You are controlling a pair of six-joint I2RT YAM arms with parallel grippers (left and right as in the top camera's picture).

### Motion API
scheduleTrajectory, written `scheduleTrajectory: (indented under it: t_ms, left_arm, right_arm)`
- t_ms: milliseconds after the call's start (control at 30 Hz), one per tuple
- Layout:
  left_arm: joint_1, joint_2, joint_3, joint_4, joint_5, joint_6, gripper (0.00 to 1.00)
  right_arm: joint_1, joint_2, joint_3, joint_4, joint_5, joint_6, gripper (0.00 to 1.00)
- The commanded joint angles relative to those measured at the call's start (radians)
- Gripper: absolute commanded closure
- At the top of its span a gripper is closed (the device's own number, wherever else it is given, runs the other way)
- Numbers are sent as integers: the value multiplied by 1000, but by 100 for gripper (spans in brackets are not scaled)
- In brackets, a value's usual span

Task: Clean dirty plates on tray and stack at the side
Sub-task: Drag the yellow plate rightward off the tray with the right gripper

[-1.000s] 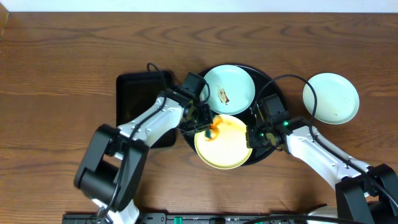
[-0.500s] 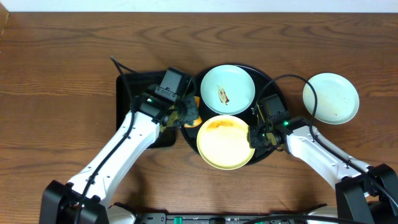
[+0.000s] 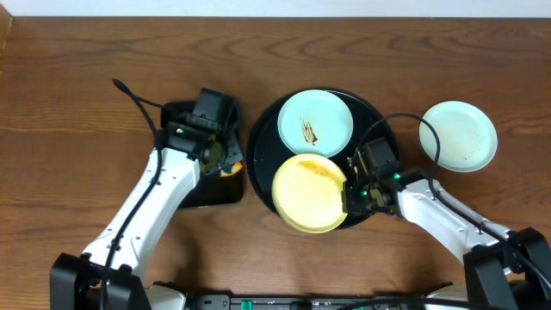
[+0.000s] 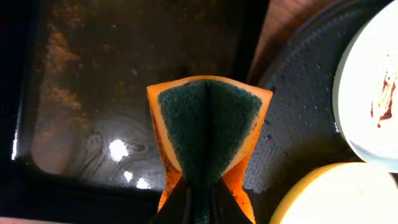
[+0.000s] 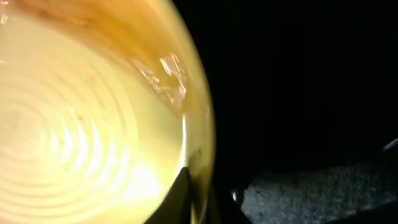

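The round black tray (image 3: 373,114) holds a pale blue-green plate (image 3: 315,122) with a brown smear and a pale yellow plate (image 3: 310,192) with a faint orange trace at its far edge. My right gripper (image 3: 351,194) is shut on the yellow plate's right rim (image 5: 198,155) and holds it tilted. My left gripper (image 3: 225,159) is shut on a folded orange and green sponge (image 4: 207,134) over the rectangular black tray (image 3: 181,129). A second blue-green plate (image 3: 458,136) lies on the table to the right.
The rectangular tray (image 4: 112,93) is wet and carries brown smears. Cables run from both wrists over the table. Bare wood lies at the back and far left.
My left gripper has carried the sponge off the yellow plate, leftward to over the rectangular tray. The orange smear on the yellow plate is still there. The right gripper has tilted the plate slightly.
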Motion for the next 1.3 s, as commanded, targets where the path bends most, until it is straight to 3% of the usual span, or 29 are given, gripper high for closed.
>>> scheduleTrajectory:
  t_ms: [0,233,567,967,1267]
  left_arm:
    - [11,-11,-3,-2,-21,10,92]
    - [11,-11,-3,-6,-20,10,92]
    - [11,-11,-3,-5,-20,10,92]
    - [11,-11,-3,-5,-20,10,92]
    - [11,-11,-3,-6,-19,10,92]
  right_arm:
    - [1,8,-39,7,4,16,99]
    - [0,6,11,-6,51,14,99]
    - [-9,1,252,-433,243,-53,99]
    - [-9,1,466,-718,262,-181,99]
    - [-22,1,472,-815,414,-119,99]
